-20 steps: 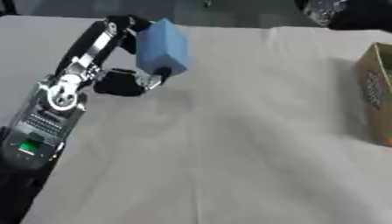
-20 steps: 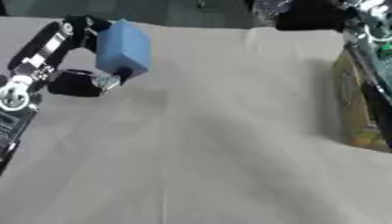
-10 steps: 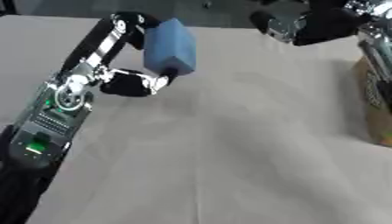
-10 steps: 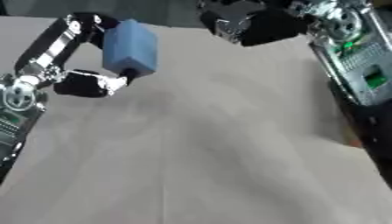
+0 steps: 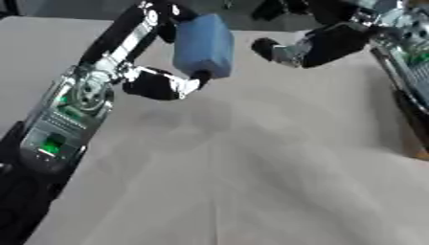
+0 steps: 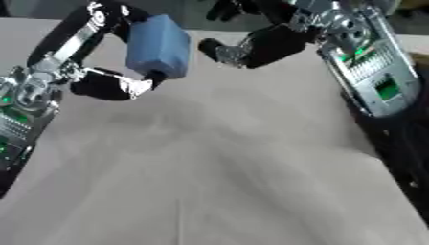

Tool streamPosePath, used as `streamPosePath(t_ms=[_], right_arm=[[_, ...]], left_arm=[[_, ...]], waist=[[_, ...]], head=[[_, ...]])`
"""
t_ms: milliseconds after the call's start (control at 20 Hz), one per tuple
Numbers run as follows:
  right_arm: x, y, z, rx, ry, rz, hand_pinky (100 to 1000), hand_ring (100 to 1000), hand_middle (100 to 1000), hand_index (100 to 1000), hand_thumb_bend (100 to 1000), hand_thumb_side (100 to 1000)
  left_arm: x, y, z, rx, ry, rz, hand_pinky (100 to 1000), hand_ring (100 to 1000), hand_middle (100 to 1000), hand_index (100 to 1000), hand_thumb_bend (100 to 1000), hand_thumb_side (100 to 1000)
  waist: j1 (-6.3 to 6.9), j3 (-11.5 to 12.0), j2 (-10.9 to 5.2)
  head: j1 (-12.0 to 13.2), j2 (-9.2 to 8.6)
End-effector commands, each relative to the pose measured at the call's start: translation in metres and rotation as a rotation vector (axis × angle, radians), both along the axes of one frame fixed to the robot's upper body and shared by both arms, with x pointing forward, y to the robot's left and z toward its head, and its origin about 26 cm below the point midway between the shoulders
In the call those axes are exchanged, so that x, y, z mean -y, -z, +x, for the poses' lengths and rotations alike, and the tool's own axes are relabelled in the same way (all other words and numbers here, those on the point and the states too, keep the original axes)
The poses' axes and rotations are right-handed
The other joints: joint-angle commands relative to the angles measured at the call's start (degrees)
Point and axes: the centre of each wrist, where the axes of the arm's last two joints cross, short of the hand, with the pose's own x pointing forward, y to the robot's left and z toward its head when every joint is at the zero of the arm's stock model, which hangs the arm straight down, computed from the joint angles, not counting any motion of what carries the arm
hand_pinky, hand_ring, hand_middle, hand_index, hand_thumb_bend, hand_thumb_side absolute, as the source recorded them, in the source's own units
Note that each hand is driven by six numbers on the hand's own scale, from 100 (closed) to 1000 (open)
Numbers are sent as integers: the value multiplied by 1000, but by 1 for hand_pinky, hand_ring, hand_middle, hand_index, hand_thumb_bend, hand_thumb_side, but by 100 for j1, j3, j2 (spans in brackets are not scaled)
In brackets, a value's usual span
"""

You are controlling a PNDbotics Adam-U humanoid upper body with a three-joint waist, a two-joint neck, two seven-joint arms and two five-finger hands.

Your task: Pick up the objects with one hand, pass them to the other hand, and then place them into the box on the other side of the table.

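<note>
A light blue block hangs above the white table, held upright in my left hand, whose thumb and fingers are curled round it from above and below. My right hand has come in from the upper right and sits just to the right of the block, a small gap apart, fingers spread open toward it. The box shows only as a brown sliver at the right edge of the left eye view, mostly hidden behind my right forearm.
The white cloth-covered table spreads across the middle and front. My right forearm crosses the right side. Dark clutter lies beyond the far edge.
My right hand has swept in from the upper right toward the blue block. The left hand has carried the block rightward. The camera has not shifted.
</note>
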Motion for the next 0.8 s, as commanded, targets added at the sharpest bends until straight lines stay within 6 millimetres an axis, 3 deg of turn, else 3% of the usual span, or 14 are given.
streamPosePath(t_ms=[50, 450, 800], right_arm=[[-2, -9, -2, 39, -9, -21, 831, 800, 872, 897, 360, 186], [-7, -5, -1, 93, 0, -65, 831, 804, 872, 902, 469, 120], [-10, -2, -1, 118, 17, -71, 824, 789, 863, 908, 497, 149]], left_arm=[[1, -10, -1, 33, 6, 10, 663, 580, 474, 634, 176, 100], [8, -8, -2, 31, 24, -3, 663, 578, 472, 633, 168, 100], [12, -6, -5, 27, 33, -21, 661, 576, 469, 630, 162, 100]], waist=[[-60, 7, -248], [-68, 27, -254], [-78, 32, -247]], head=[[2, 19], [4, 33], [-11, 41]])
